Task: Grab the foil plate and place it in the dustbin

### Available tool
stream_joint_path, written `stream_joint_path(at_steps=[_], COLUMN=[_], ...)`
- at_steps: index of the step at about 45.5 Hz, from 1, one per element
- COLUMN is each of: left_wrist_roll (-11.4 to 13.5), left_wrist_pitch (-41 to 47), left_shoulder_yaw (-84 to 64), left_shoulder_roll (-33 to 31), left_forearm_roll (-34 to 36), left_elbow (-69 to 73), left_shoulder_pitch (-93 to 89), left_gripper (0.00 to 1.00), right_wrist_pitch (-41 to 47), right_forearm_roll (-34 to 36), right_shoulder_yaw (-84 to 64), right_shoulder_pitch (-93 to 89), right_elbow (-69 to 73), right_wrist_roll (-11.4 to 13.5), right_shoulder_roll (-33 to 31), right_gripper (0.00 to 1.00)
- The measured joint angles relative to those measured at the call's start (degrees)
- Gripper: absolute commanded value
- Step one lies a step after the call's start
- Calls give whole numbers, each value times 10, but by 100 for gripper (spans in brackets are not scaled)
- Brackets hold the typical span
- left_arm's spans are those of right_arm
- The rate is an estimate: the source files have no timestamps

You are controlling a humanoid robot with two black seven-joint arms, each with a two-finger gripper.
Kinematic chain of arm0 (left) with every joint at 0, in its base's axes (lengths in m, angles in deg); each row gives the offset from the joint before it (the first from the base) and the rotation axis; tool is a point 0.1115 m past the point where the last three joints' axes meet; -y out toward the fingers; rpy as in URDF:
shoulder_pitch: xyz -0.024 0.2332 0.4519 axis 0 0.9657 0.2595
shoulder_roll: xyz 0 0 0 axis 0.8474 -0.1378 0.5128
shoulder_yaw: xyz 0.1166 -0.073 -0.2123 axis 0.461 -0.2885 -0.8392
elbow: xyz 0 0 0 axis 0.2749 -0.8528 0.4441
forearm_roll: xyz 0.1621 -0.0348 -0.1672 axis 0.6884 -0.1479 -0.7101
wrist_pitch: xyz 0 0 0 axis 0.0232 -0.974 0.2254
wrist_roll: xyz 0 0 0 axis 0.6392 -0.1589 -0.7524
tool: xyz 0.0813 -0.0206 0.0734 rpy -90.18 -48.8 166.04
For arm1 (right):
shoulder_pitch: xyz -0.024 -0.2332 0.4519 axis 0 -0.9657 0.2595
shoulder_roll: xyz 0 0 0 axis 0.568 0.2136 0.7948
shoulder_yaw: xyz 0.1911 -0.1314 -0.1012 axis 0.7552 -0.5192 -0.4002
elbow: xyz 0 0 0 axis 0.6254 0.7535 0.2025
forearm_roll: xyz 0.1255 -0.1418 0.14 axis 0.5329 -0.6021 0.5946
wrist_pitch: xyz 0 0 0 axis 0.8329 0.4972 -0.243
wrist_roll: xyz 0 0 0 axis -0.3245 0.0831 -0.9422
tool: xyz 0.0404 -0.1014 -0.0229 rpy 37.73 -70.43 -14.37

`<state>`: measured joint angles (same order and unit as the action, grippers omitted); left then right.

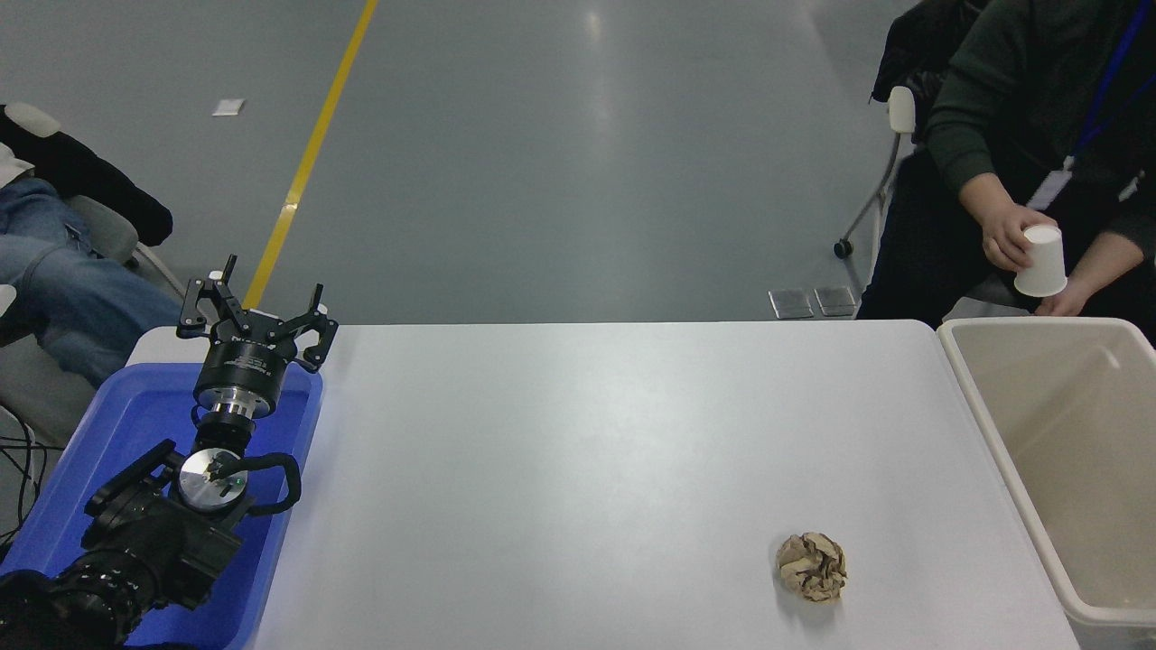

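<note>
So the left claw sits at the left of the frame, fingers spread wide with nothing between them, hanging over the far end of the blue tray at the counter's left edge. Its arm covers a good chunk of that tray, and the tray itself is cut off by the bottom left corner. No right claw anywhere in the shot.

Moving out across the white counter, the only loose thing on it is a crumpled brown paper ball down at the lower right. Just right of that is the dustbin, beige, with its right side and near corner chopped off by the frame edge; what shows of the inside looks bare. Can't spot the foil plate anywhere in the picture.

Upper right, a person in a dark top holds a white paper cup in one hand, above the dustbin's far rim. Upper left edge there's a bit of someone's jeans, mostly cropped
</note>
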<state>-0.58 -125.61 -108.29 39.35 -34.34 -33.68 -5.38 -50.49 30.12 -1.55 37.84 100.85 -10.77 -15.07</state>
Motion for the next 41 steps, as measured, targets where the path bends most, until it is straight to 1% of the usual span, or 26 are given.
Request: stream_joint_path(at_steps=[6, 13, 16, 20, 29, 41], left_wrist_roll=[0, 0, 0, 0, 0, 0], left_wrist_pitch=[0, 0, 0, 0, 0, 1], left_shoulder_yaw=[0, 0, 0, 0, 0, 0], left_shoulder_roll=[0, 0, 0, 0, 0, 0], left_forearm_roll=[0, 0, 0, 0, 0, 0], left_elbow=[0, 0, 0, 0, 0, 0], left_shoulder_pitch=[0, 0, 0, 0, 0, 0], left_gripper=[99, 99, 99, 99, 99, 99], right_wrist_pitch=[41, 85, 101, 119, 166, 271], right_forearm_roll=[-3, -4, -4, -8, -39, -59], right_shoulder_yaw=[-19, -52, -66, -87, -124, -141], right_shoulder_pitch=[61, 126, 149, 174, 221, 275], right_elbow=[60, 132, 160, 198, 280, 368], right_wrist_roll=[28, 80, 98, 115, 132, 140], right_shoulder_roll=[22, 59, 72, 89, 118, 137], right_gripper=[100, 100, 100, 100, 100, 100])
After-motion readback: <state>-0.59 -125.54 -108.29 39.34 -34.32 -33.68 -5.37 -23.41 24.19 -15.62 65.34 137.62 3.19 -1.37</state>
